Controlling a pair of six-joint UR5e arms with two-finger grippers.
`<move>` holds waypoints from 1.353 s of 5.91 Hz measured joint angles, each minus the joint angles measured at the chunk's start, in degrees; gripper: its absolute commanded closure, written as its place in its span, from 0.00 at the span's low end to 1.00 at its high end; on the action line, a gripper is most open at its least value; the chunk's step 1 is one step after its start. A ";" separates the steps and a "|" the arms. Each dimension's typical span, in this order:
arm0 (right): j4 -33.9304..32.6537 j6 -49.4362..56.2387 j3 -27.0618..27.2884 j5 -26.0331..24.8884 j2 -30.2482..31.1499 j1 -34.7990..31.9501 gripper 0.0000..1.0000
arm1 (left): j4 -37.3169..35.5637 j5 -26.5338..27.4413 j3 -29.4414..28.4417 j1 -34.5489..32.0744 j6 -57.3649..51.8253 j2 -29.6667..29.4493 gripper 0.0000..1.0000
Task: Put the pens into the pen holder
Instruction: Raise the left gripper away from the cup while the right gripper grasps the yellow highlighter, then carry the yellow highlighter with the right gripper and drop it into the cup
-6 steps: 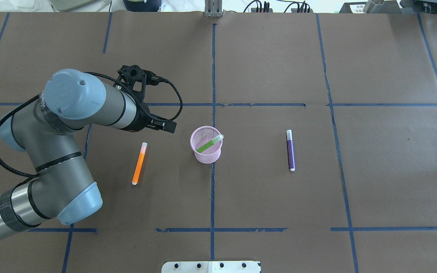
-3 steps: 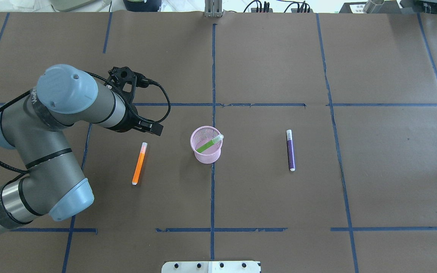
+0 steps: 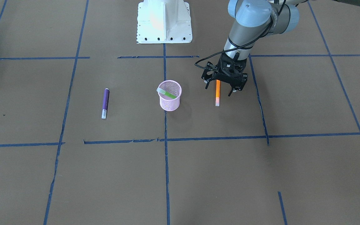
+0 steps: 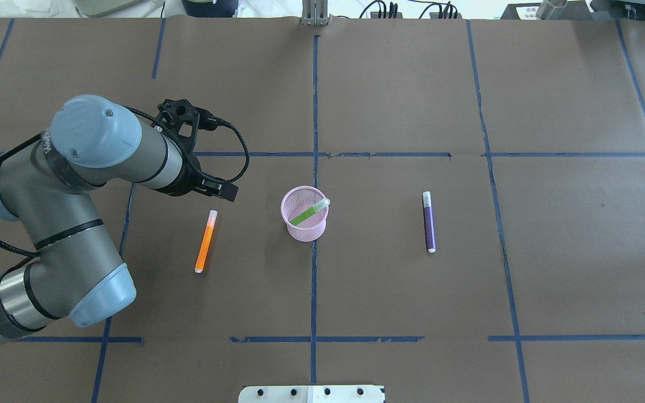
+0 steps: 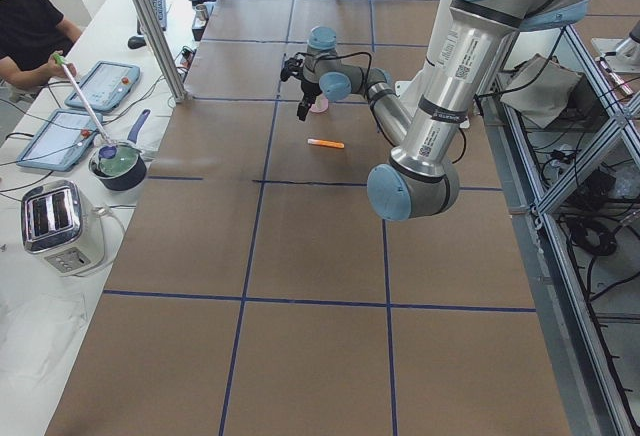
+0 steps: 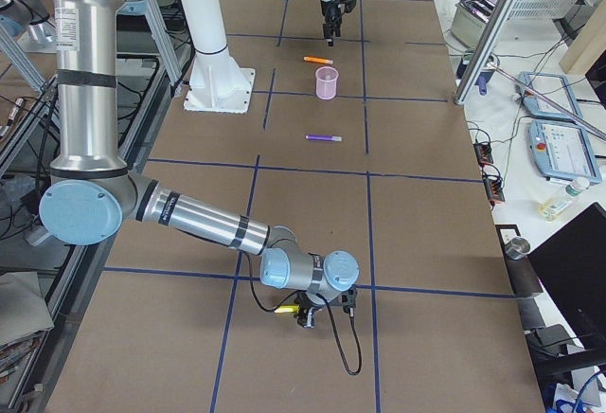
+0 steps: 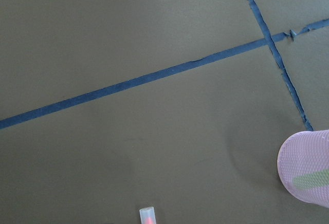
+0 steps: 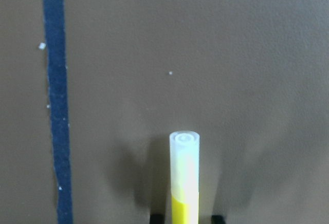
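Observation:
The pink mesh pen holder (image 4: 305, 230) stands near the table's middle with the green pen (image 4: 307, 214) leaning inside it. It also shows in the front view (image 3: 169, 101). The orange pen (image 4: 205, 242) lies flat to its left and the purple pen (image 4: 429, 224) to its right. My left gripper (image 3: 219, 90) is open and empty, hovering over the orange pen's (image 3: 217, 93) end farther from the robot. My right gripper (image 8: 185, 218) is far off at the table's right end, its fingertips open either side of a yellow pen (image 8: 184, 178).
The white robot base plate (image 3: 164, 22) sits at the near table edge. Blue tape lines (image 4: 314, 112) cross the brown table. A side bench with a toaster (image 5: 60, 226), a pot (image 5: 118, 161) and a seated person (image 5: 30, 26) lies beyond the far edge.
My left arm has swung left, away from the pen holder and over the orange pen's end. The pens and the holder have not moved.

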State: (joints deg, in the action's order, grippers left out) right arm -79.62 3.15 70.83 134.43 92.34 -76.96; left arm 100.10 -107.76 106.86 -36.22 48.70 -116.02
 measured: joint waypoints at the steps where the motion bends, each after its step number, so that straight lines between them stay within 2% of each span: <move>1: 0.51 -0.04 0.27 0.13 0.02 0.10 1.00 | 0.03 -0.05 0.21 -0.04 0.00 0.04 0.09; 3: 2.28 0.26 2.29 -0.12 -0.13 1.63 1.00 | 0.11 -0.04 1.24 -0.11 -0.01 0.67 0.09; 4: 0.86 -0.01 5.91 -0.50 -0.41 3.90 1.00 | 0.16 -0.07 2.42 -0.14 -0.01 1.63 0.09; 5: -4.79 -0.37 13.17 -0.51 -0.90 4.65 1.00 | 0.17 -0.08 3.21 -0.15 -0.01 2.21 0.09; 6: -13.61 -1.64 24.32 -0.55 -1.59 4.80 1.00 | 0.18 -0.06 3.62 -0.20 -0.01 2.43 0.09; 7: -19.93 -7.34 35.00 -0.55 -2.44 4.98 1.00 | 0.18 -0.02 3.86 -0.35 0.00 2.50 0.09; 8: -20.85 -16.82 43.09 -0.32 -3.52 6.16 1.00 | 0.21 -0.02 3.93 -0.63 -0.03 2.63 0.09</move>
State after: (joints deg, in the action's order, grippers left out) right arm -100.47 -13.68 113.91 134.11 88.82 -70.80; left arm 100.31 -107.78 110.79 -36.85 48.66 -113.39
